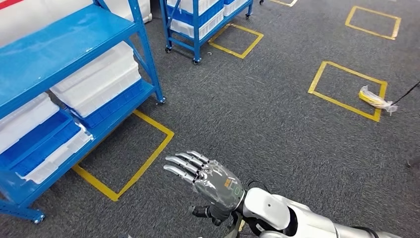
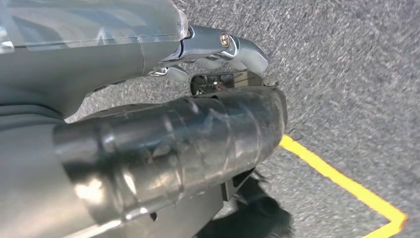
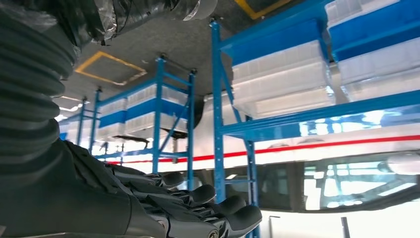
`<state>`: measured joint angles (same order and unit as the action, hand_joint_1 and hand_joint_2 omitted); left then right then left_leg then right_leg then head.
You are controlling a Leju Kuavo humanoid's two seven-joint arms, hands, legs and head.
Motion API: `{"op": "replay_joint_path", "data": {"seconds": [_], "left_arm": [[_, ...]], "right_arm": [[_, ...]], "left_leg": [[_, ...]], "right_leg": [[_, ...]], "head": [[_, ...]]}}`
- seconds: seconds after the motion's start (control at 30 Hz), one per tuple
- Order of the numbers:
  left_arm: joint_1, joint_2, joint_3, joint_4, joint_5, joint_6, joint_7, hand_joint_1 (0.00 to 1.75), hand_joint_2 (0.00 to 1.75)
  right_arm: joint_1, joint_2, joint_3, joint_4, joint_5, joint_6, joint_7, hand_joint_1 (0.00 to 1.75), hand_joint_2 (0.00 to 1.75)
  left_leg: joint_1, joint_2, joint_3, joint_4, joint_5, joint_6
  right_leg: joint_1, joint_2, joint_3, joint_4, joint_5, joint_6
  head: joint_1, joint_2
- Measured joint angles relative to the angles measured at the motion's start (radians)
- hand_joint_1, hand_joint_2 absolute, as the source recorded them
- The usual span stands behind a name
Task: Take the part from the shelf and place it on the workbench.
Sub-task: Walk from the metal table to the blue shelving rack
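Right hand (image 1: 210, 181) empty, fingers outstretched

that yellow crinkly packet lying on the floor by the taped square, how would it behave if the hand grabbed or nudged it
The yellow packet looks like clear wrap around something soft, so it would probably crumple and flop, not hold shape. It seems light for its size and lies flat, so it should slide on the carpet, not roll. The glossy film may slip in the open right hand.

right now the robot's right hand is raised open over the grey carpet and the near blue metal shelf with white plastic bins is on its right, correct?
Not quite: the blue metal shelf with white plastic bins stands on the robot's left, as the head view shows. The right hand is indeed raised open over the grey carpet.
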<state>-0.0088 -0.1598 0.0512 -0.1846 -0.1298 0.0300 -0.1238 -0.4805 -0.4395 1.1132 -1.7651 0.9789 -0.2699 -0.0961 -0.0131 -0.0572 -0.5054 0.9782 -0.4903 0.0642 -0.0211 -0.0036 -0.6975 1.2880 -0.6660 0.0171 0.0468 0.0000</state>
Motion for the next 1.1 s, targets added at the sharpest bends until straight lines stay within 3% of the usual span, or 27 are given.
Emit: {"op": "replay_joint_path", "data": {"seconds": [0.03, 0.07, 0.13, 0.17, 0.2, 0.23, 0.3, 0.33, 0.4, 0.43, 0.47, 0.53, 0.57, 0.6, 0.67, 0.7, 0.73, 0.8, 0.83, 0.87, 0.9, 0.93, 0.97, 1.0, 1.07, 1.1], "left_arm": [[0.003, 0.0, 0.0, 0.0, -0.002, 0.0, 0.001, 0.0, 0.0], [0.005, 0.0, -0.001, 0.0, -0.003, 0.0, 0.001, 0.0, 0.0], [0.006, -0.001, -0.003, 0.0, -0.004, -0.001, 0.003, 0.0, 0.0], [0.005, -0.001, -0.004, 0.0, -0.004, -0.001, 0.003, 0.0, 0.0], [0.003, -0.001, -0.005, 0.0, -0.004, -0.001, 0.004, 0.0, 0.0], [0.002, -0.001, -0.006, 0.0, -0.004, -0.002, 0.004, 0.0, 0.0], [0.002, -0.002, -0.007, 0.0, -0.005, -0.002, 0.004, 0.0, 0.0], [0.002, -0.002, -0.007, 0.0, -0.005, -0.002, 0.004, 0.0, 0.0], [0.0, -0.002, -0.008, 0.0, -0.005, -0.002, 0.004, 0.0, 0.0], [-0.001, -0.002, -0.008, 0.0, -0.005, -0.002, 0.004, 0.0, 0.0], [0.0, -0.002, -0.009, 0.0, -0.005, -0.002, 0.004, 0.0, 0.0], [0.004, -0.002, -0.011, 0.0, -0.005, -0.002, 0.005, 0.0, 0.0], [0.005, -0.002, -0.012, 0.0, -0.005, -0.002, 0.005, 0.0, 0.0], [0.006, -0.002, -0.014, 0.0, -0.005, -0.002, 0.005, 0.0, 0.0], [0.008, 0.001, -0.015, 0.0, -0.005, -0.002, 0.005, 0.0, 0.0], [0.009, 0.002, -0.016, 0.0, -0.005, -0.002, 0.006, 0.0, 0.0], [0.01, 0.004, -0.016, 0.0, -0.005, -0.002, 0.006, 0.0, 0.0], [0.008, 0.004, -0.018, 0.0, -0.005, -0.001, 0.007, 0.0, 0.0], [0.006, 0.004, -0.019, 0.0, -0.005, -0.001, 0.007, 0.0, 0.0], [0.005, 0.004, -0.02, -0.001, -0.005, -0.001, 0.007, 0.0, 0.0], [0.003, 0.005, -0.02, -0.001, -0.005, -0.001, 0.007, 0.0, 0.0], [0.001, 0.005, -0.021, -0.001, -0.004, -0.001, 0.007, 0.0, 0.0], [-0.001, 0.005, -0.021, -0.001, -0.004, 0.0, 0.007, 0.0, 0.0], [-0.002, 0.005, -0.021, -0.001, -0.004, 0.0, 0.007, 0.0, 0.0], [0.001, 0.004, -0.022, -0.001, -0.004, 0.0, 0.007, 0.0, 0.0], [0.004, 0.003, -0.022, -0.001, -0.004, 0.0, 0.007, 0.0, 0.0]], "right_arm": [[0.0, -0.001, 0.0, 0.0, 0.0, 0.0, 0.0, 0.0, 1.75], [0.0, -0.003, 0.001, 0.0, 0.0, 0.0, 0.0, 0.0, 1.75], [0.002, -0.007, 0.001, 0.0, 0.0, 0.0, 0.0, 0.0, 1.75], [0.002, -0.009, 0.003, 0.001, 0.0, 0.0, 0.0, 0.0, 1.75], [0.002, -0.01, 0.004, 0.0, 0.0, 0.0, 0.001, 0.0, 1.75], [-0.001, -0.01, 0.005, -0.001, 0.0, 0.0, 0.002, 0.0, 1.75], [-0.006, -0.012, 0.006, -0.004, 0.0, -0.001, 0.004, 0.0, 1.75], [-0.006, -0.013, 0.006, -0.005, 0.0, -0.001, 0.004, 0.0, 1.75], [-0.004, -0.014, 0.006, -0.005, 0.0, -0.001, 0.005, 0.0, 1.75], [-0.003, -0.015, 0.006, -0.005, 0.0, -0.001, 0.005, 0.0, 1.75], [-0.003, -0.015, 0.006, -0.005, 0.0, -0.001, 0.005, 0.0, 1.75], [-0.003, -0.015, 0.006, -0.005, 0.0, 0.0, 0.005, 0.0, 1.75], [-0.003, -0.015, 0.006, -0.005, 0.0, 0.0, 0.005, 0.0, 1.75], [-0.003, -0.015, 0.006, -0.005, 0.0, 0.0, 0.005, 0.0, 1.75], [-0.002, -0.015, 0.007, -0.004, 0.0, 0.001, 0.005, 0.0, 1.75], [-0.002, -0.015, 0.007, -0.004, 0.0, 0.002, 0.006, 0.0, 1.75], [-0.002, -0.015, 0.007, -0.003, 0.0, 0.002, 0.006, 0.0, 1.75], [-0.005, -0.015, 0.008, -0.004, 0.0, 0.002, 0.008, 0.0, 1.75], [-0.006, -0.015, 0.008, -0.005, 0.0, 0.002, 0.008, 0.0, 1.75], [-0.007, -0.016, 0.008, -0.006, 0.0, 0.001, 0.008, 0.0, 1.75], [-0.006, -0.016, 0.008, -0.007, 0.0, 0.0, 0.008, 0.0, 1.75], [-0.004, -0.018, 0.008, -0.007, 0.0, -0.001, 0.007, 0.0, 1.75], [0.0, -0.02, 0.008, -0.006, 0.0, -0.002, 0.006, 0.0, 1.75], [0.002, -0.021, 0.008, -0.006, 0.0, -0.002, 0.006, 0.0, 1.75], [0.006, -0.023, 0.008, -0.003, -0.001, -0.002, 0.006, 0.0, 1.75], [0.007, -0.024, 0.008, -0.002, -0.001, -0.002, 0.006, 0.0, 1.75]], "left_leg": [[0.001, -0.014, 0.02, 0.0, -0.015, -0.002], [0.003, -0.03, 0.045, 0.001, -0.034, -0.005], [0.007, -0.055, 0.08, 0.006, -0.071, -0.013], [0.009, -0.067, 0.091, 0.006, -0.087, -0.018], [0.011, -0.076, 0.095, 0.002, -0.098, -0.023], [0.014, -0.082, 0.1, -0.002, -0.102, -0.028], [0.017, -0.077, 0.093, 0.015, -0.085, -0.036], [0.016, -0.054, 0.069, 0.066, -0.06, -0.039], [0.013, 0.009, -0.027, 0.215, -0.027, -0.045], [0.012, 0.036, -0.085, 0.283, -0.041, -0.049], [0.012, 0.046, -0.131, 0.321, -0.08, -0.052], [0.011, 0.051, -0.187, 0.319, -0.157, -0.052], [0.009, 0.053, -0.198, 0.284, -0.166, -0.045], [0.005, 0.058, -0.202, 0.236, -0.144, -0.033], [-0.018, 0.092, -0.202, 0.114, 0.014, 0.007], [-0.03, 0.107, -0.197, 0.073, 0.084, 0.022], [-0.041, 0.113, -0.19, 0.044, 0.135, 0.031], [-0.046, 0.091, -0.165, 0.027, 0.125, 0.031], [-0.045, 0.077, -0.147, 0.016, 0.118, 0.032], [-0.042, 0.066, -0.127, 0.007, 0.109, 0.034], [-0.037, 0.055, -0.105, -0.002, 0.1, 0.037], [-0.033, 0.044, -0.087, -0.007, 0.088, 0.039], [-0.028, 0.03, -0.068, -0.009, 0.073, 0.039], [-0.024, 0.014, -0.048, -0.01, 0.056, 0.037], [-0.015, -0.022, 0.001, -0.01, 0.019, 0.028], [-0.011, -0.039, 0.028, -0.01, -0.001, 0.024]], "right_leg": [[-0.001, 0.001, -0.013, -0.022, -0.006, 0.002], [-0.002, 0.008, -0.02, -0.067, 0.019, 0.004], [-0.005, 0.04, -0.015, -0.163, 0.157, 0.01], [-0.003, 0.054, -0.01, -0.197, 0.221, 0.006], [0.001, 0.061, -0.007, -0.212, 0.261, 0.0], [0.005, 0.059, -0.003, -0.218, 0.269, -0.011], [0.009, 0.042, 0.017, -0.23, 0.253, -0.03], [0.01, 0.033, 0.036, -0.24, 0.242, -0.037], [0.013, 0.011, 0.083, -0.263, 0.218, -0.046], [0.016, -0.002, 0.109, -0.273, 0.204, -0.048], [0.018, -0.014, 0.135, -0.281, 0.189, -0.05], [0.024, -0.036, 0.19, -0.292, 0.155, -0.053], [0.029, -0.048, 0.219, -0.297, 0.136, -0.054], [0.034, -0.06, 0.247, -0.301, 0.118, -0.055], [0.043, -0.083, 0.298, -0.313, 0.08, -0.056], [0.044, -0.093, 0.315, -0.319, 0.064, -0.053], [0.043, -0.102, 0.335, -0.324, 0.052, -0.049], [0.039, -0.112, 0.35, -0.307, 0.061, -0.036], [0.035, -0.103, 0.338, -0.268, 0.081, -0.031], [0.032, -0.081, 0.305, -0.208, 0.104, -0.026], [0.029, -0.055, 0.26, -0.137, 0.117, -0.022], [0.024, -0.025, 0.208, -0.07, 0.11, -0.018], [0.019, -0.008, 0.158, -0.022, 0.077, -0.013], [0.013, -0.001, 0.114, 0.003, 0.027, -0.006], [0.003, 0.003, 0.051, -0.009, -0.068, 0.008], [-0.002, 0.005, 0.032, -0.041, -0.075, 0.015]], "head": [[0.0, 0.0], [0.0, 0.0], [0.0, 0.0], [0.0, 0.0], [0.001, 0.0], [0.001, 0.0], [0.0, 0.0], [0.0, 0.0], [0.0, 0.0], [0.0, 0.0], [0.0, 0.0], [0.0, 0.0], [0.0, 0.0], [0.0, 0.0], [0.002, 0.0], [0.003, 0.0], [0.004, 0.0], [0.004, 0.0], [0.005, 0.0], [0.005, 0.0], [0.004, 0.0], [0.005, 0.0], [0.004, 0.0], [0.004, 0.0], [0.005, 0.0], [0.005, 0.0]]}}
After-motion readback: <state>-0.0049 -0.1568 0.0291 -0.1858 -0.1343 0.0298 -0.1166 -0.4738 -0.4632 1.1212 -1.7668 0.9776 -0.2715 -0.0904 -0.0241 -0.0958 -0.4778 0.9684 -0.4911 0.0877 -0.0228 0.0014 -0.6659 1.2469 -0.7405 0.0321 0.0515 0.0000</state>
